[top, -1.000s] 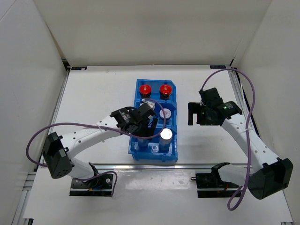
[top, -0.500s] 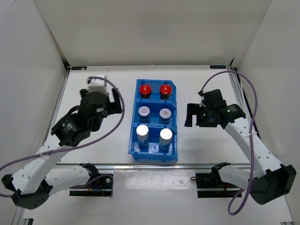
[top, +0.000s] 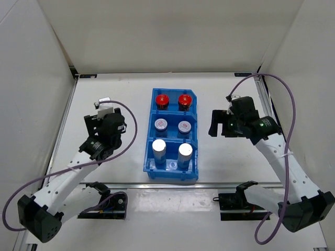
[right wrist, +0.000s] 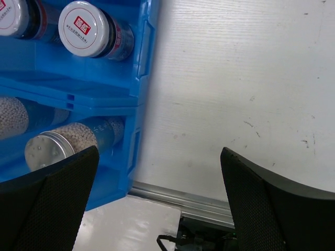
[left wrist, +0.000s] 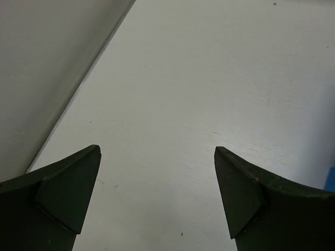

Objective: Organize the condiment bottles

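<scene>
Left gripper (top: 104,123), jaws wide apart and empty, is now left of centre, well clear of the blue bin (top: 172,175). A second ago it was over the bin's lower-left slot. Right gripper (top: 217,125), jaws also apart and empty, is right of the bin and has barely shifted. All in the bin, unmoved: red-capped pair (top: 162,98) top, grey-lidded pair (top: 161,125) middle, silver-capped pair (top: 158,148) bottom.

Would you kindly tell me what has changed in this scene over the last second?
The left claw pulled back from over the near compartment of the blue three-compartment plastic bin to the white table on its left. It is open and empty, and the near-left silver-capped clear bottle is now uncovered. The right claw shifted only slightly, open beside the bin. The bin and the other five condiment bottles stayed put.
</scene>
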Controlling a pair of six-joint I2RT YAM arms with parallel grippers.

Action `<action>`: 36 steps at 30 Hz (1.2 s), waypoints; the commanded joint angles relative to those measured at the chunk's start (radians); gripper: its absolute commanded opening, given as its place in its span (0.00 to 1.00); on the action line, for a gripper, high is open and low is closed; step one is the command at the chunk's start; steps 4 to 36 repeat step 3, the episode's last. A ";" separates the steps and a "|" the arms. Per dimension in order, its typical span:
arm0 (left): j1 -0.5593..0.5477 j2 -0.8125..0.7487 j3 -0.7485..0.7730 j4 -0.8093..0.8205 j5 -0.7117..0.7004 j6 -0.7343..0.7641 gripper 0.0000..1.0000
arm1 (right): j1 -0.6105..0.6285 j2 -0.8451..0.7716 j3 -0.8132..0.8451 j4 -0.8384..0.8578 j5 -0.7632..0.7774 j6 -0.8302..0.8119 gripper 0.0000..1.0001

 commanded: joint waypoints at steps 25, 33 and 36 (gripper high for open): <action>0.014 0.052 -0.002 0.117 -0.027 0.144 1.00 | -0.003 -0.037 0.019 0.005 0.060 -0.003 1.00; 0.014 0.052 -0.002 0.117 -0.027 0.144 1.00 | -0.003 -0.037 0.019 0.005 0.060 -0.003 1.00; 0.014 0.052 -0.002 0.117 -0.027 0.144 1.00 | -0.003 -0.037 0.019 0.005 0.060 -0.003 1.00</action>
